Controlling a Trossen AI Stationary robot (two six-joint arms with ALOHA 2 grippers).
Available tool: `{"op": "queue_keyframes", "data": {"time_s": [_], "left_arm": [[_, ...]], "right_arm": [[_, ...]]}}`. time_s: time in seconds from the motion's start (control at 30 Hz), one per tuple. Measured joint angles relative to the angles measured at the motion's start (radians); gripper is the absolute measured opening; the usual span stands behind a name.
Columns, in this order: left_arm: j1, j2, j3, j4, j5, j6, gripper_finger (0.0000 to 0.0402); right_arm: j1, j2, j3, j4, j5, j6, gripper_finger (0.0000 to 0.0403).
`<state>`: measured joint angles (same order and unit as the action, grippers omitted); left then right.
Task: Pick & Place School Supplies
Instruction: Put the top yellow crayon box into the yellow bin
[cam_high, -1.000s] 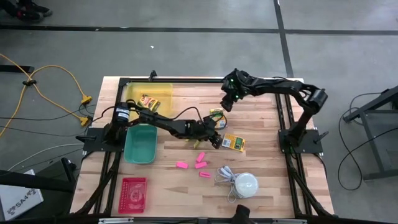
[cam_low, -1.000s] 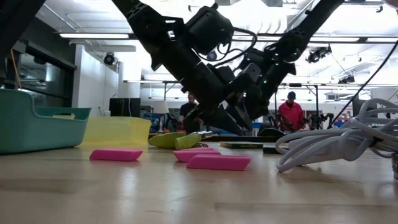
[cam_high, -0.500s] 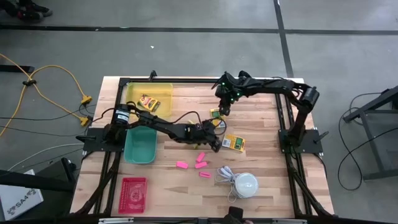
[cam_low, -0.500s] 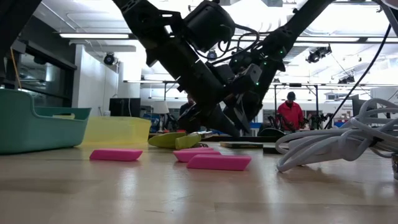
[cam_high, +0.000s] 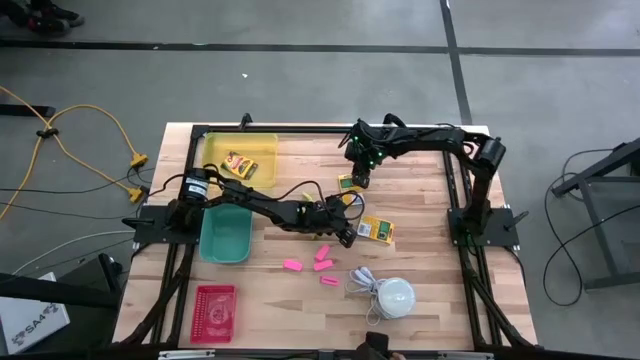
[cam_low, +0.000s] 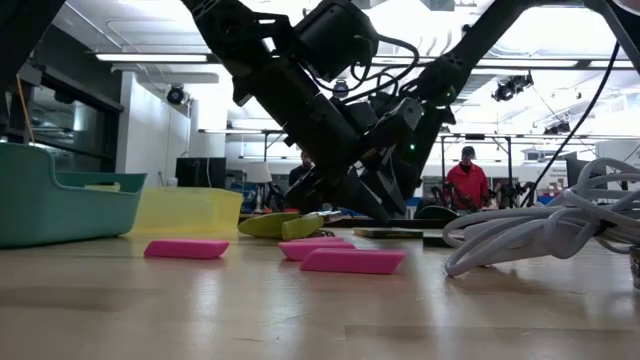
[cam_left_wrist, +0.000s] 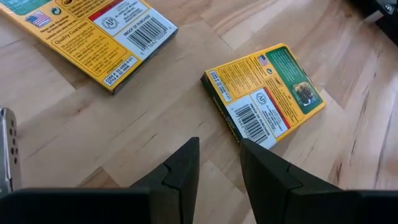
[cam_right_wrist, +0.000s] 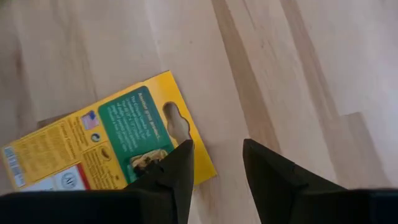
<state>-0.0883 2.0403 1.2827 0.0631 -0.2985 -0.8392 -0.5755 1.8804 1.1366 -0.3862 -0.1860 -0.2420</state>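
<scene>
One yellow-and-green box (cam_high: 347, 183) lies flat on the wood mid-table, and a second (cam_high: 377, 229) lies nearer the front. A third (cam_high: 240, 163) rests in the yellow bin (cam_high: 262, 146). My right gripper (cam_right_wrist: 214, 168) hovers open over the first box's hang-hole end (cam_right_wrist: 168, 118); whether it touches, I cannot tell. My left gripper (cam_left_wrist: 219, 165) is open and empty, just short of a box corner (cam_left_wrist: 214, 84). Several pink erasers (cam_high: 322, 258) lie on the wood near the front. A lime-green tool (cam_low: 285, 225) lies behind them in the low view.
A teal bin (cam_high: 225, 232) stands at the left and a red basket (cam_high: 214, 312) at the front left. A white dome (cam_high: 395, 297) with a coiled cord (cam_low: 540, 235) sits at the front right. A person in red (cam_low: 467, 180) stands in the room behind.
My right gripper has come down, over the box mid-table, rolling about its own axis. Its fingers have stayed open. The boxes and erasers have not moved.
</scene>
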Motion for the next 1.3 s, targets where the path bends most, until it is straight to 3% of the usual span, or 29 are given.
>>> {"op": "queue_keyframes", "data": {"time_s": [0.2, 1.1, 1.3], "left_arm": [[0.0, 0.0, 0.0, -0.003, 0.0, -0.004, 0.0112], [0.0, 0.0, 0.0, -0.005, 0.016, -0.006, 0.0112], [0.0, 0.0, 0.0, -0.014, 0.019, -0.006, 0.0112]], "right_arm": [[0.006, 0.028, 0.0, 0.01, 0.03, -0.013, 0.0129], [0.033, 0.027, 0.004, 0.039, -0.023, -0.021, 0.0129], [0.039, 0.05, 0.004, 0.039, 0.018, -0.018, 0.0129]]}}
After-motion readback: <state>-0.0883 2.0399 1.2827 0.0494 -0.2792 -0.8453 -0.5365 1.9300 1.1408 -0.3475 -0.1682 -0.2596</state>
